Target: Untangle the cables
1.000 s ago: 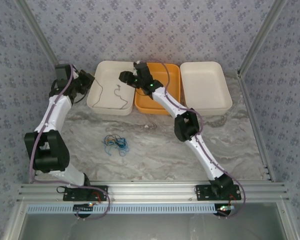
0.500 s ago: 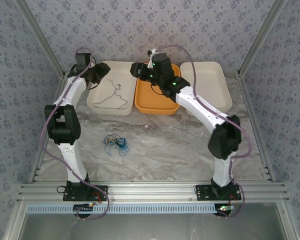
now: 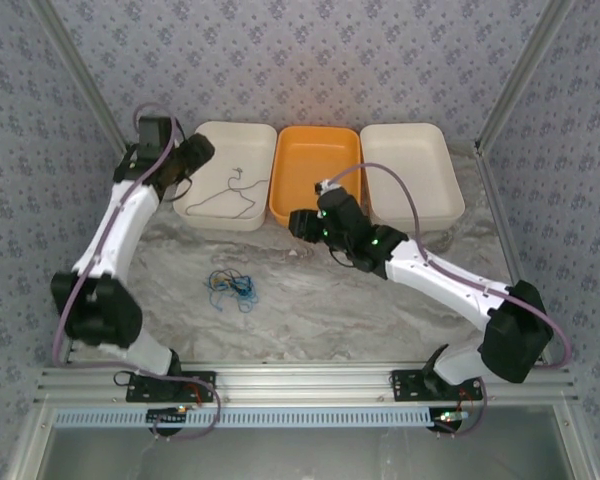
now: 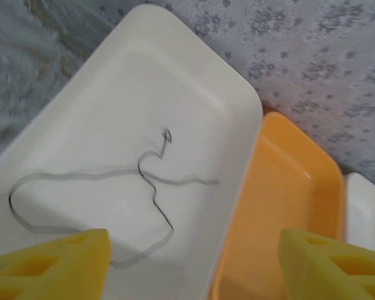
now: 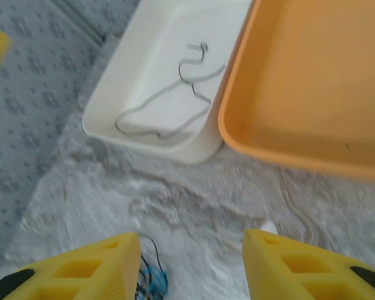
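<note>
The room is bright and evenly lit from above, and from overhead the table [image 3: 310, 300] takes only faint, soft-edged shadows along the tray fronts, with no glare. Close in from the left wrist, the white tray [image 4: 194, 81] is pale and nearly shadowless; the grey wire [image 4: 151, 185] reads a touch soft, and the yellow fingers [image 4: 50, 265] of the left gripper [image 4: 194, 240] are out of focus. From the right wrist everything is fairly clear: the orange tray [image 5: 312, 75], the wire tangle [image 5: 151, 278] and the right gripper [image 5: 190, 240] fingers [image 5: 87, 269].
</note>
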